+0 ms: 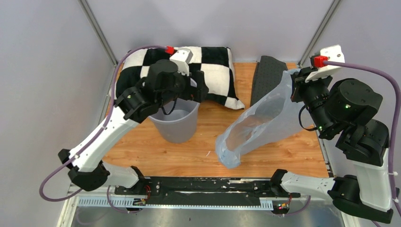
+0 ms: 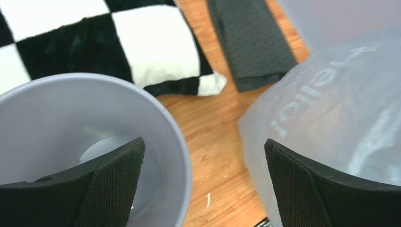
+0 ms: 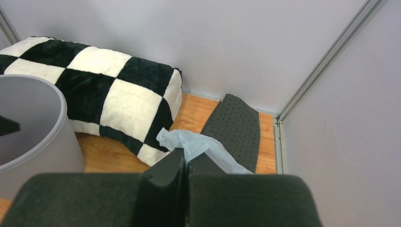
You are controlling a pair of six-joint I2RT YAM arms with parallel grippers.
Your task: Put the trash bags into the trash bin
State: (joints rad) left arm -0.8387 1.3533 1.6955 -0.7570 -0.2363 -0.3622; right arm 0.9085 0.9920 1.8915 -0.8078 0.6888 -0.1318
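Clearly mid-carry: grips the bag (image 1: pixel 257 125) by a bunched top corner in the right pincer (image 3: pixel 186 158), clenched tight on the thin plastic. Lets it hang slantwise and puffed out, lower end down at or just above the tabletop (image 1: pixel 189 156) (cannot tell which), to the right of the bin (image 1: pixel 177 130) and apart from it. Holds nothing in the left pincer (image 2: pixel 203 143), spread wide above the bin's rim, one finger over the inside, the other outside toward the bag. Leaves the pillow (image 1: pixel 208 71) and the mat (image 1: pixel 267 75) at the back, clear of the path.

Looks like the step of bringing the bag to the bin, with none of it inside yet. Calls next for raising the bag above the rim and swinging it left over the mouth, or for catching its loose lower end with the released left pincer to feed it in. Needs care: may drape over the rim, or tip a light bin.
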